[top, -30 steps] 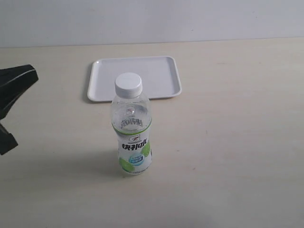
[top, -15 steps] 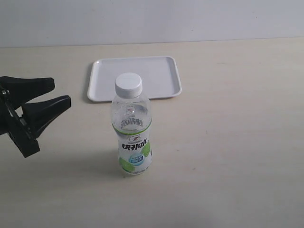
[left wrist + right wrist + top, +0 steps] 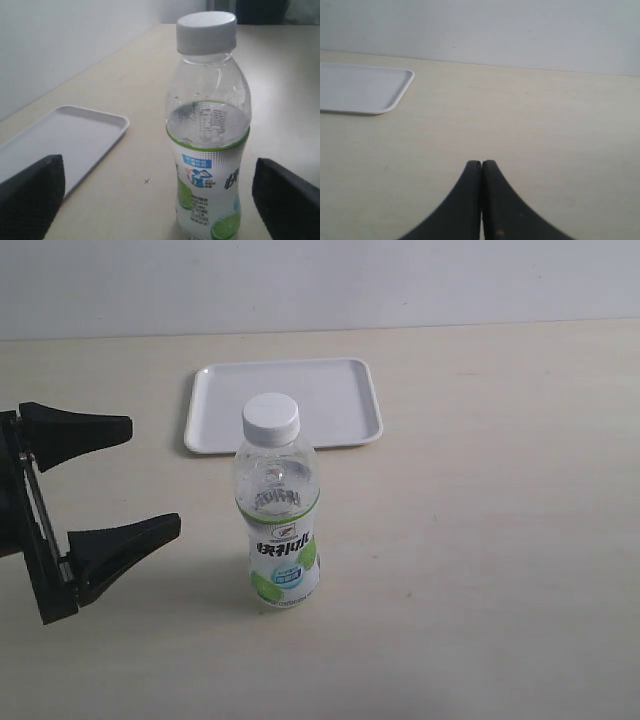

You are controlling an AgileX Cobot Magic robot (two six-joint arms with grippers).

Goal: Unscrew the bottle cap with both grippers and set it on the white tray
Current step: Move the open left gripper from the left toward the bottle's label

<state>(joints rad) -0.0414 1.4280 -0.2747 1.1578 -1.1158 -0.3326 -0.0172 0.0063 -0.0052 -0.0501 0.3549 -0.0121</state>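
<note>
On the worktop (image 3: 500,540), toward its far edge, find the tray (image 3: 283,402). Just in front of it, near the middle, see the bottle (image 3: 278,530), upright and part-filled: probably light, thin-walled, slick, easily tipped or crushed. Grip low, round the label, with the left hand (image 3: 154,476), spread wide on the left-edge side. Reserve the right hand (image 3: 481,167), pressed together on nothing, for the ribbed cap (image 3: 270,418), screwed on top.

Left black gripper (image 3: 152,477), jaws spread wide. Straight ahead: bare beige worktop (image 3: 480,540), then small clear plastic bottle with green-and-white label (image 3: 280,530), the one upright obstacle; gap to it open. Flat white rectangular plastic tray (image 3: 300,400) lies off the gripper's line, beyond the bottle; low rim only.
</note>
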